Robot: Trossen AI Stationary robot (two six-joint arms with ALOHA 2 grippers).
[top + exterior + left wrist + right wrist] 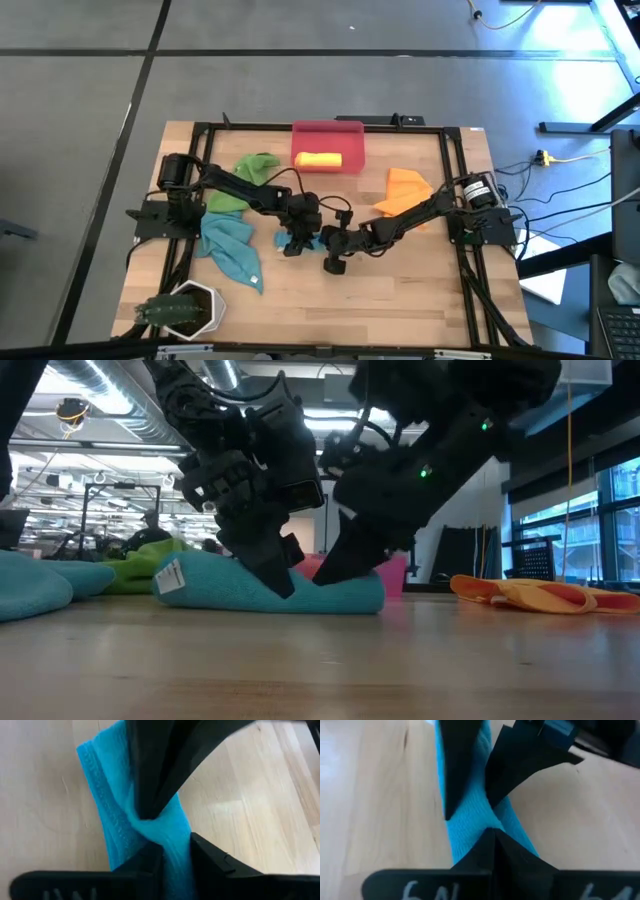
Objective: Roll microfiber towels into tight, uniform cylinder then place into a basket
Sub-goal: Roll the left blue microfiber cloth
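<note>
Left to right: spare teal towel [232, 248] and green towel [243, 178] lying unrolled beside left gripper [294, 243]. Left gripper pinched on rolled teal towel [270, 585]; right gripper [335, 258] shut against same roll. One yellow roll [319, 160] already in basket [328, 130] beyond grippers. Orange towel [405, 192] unrolled past right gripper. Bare tabletop [400, 290] toward near edge.

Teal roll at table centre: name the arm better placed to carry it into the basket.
Left, probably. Only the left gripper pinches the teal roll, and the left sits nearer the basket.
</note>
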